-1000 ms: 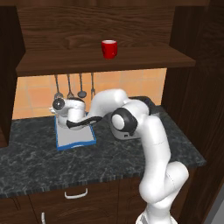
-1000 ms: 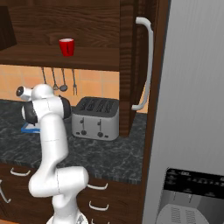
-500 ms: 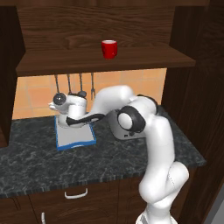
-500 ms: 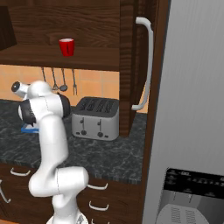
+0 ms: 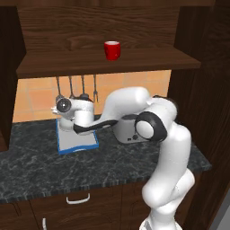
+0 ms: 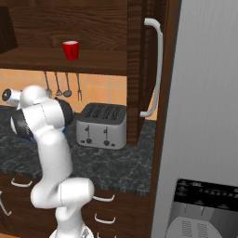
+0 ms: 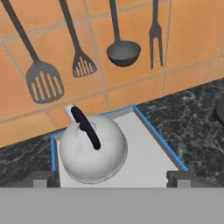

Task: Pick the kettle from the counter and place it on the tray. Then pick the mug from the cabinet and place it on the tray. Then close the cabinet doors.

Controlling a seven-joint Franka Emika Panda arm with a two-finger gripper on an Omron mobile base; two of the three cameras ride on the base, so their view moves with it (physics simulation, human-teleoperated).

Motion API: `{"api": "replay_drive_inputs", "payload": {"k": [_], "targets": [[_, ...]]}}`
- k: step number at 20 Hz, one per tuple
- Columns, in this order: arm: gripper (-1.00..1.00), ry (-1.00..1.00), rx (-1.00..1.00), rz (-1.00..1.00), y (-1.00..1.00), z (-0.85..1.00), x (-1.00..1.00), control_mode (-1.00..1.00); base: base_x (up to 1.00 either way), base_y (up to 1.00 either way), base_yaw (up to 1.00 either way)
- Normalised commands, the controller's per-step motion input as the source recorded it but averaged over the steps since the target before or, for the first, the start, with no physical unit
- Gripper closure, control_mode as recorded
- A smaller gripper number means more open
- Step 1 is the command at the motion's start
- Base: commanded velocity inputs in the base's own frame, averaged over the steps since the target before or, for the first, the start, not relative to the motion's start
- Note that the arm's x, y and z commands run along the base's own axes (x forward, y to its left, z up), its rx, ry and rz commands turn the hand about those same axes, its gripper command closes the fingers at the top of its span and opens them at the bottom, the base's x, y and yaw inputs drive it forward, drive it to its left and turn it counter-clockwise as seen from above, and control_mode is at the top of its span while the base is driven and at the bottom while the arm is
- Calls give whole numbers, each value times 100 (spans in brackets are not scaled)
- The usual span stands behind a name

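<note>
In the left base view, the tool (image 5: 67, 117) hangs over the blue-rimmed tray (image 5: 83, 143) on the worktop (image 5: 40, 166); the red mug (image 5: 112, 50) stands on the cabinet (image 5: 112, 63) shelf above. In the right base view, the toaster (image 6: 102, 125) sits beside the arm. In the hand view, the kettle (image 7: 92, 153) rests on the tray (far-left corner), beyond the tool's spread fingertips (image 7: 179, 179) and touching neither.

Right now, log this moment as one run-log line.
kettle: on tray | pincer: open, kettle beyond its tips | mug: on cabinet shelf | cabinet doors: open
</note>
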Motion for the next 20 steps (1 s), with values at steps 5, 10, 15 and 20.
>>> {"api": "replay_drive_inputs", "payload": {"k": [5,10,15,20], "targets": [[-100,1,2,0,-38,52,-64,-100,0,0,0],[-100,0,4,0,-30,68,-58,-100,0,0,0],[-100,0,1,0,-31,69,-58,-100,0,0,0],[-100,0,0,4,-40,61,-55,-100,0,0,0]]}}
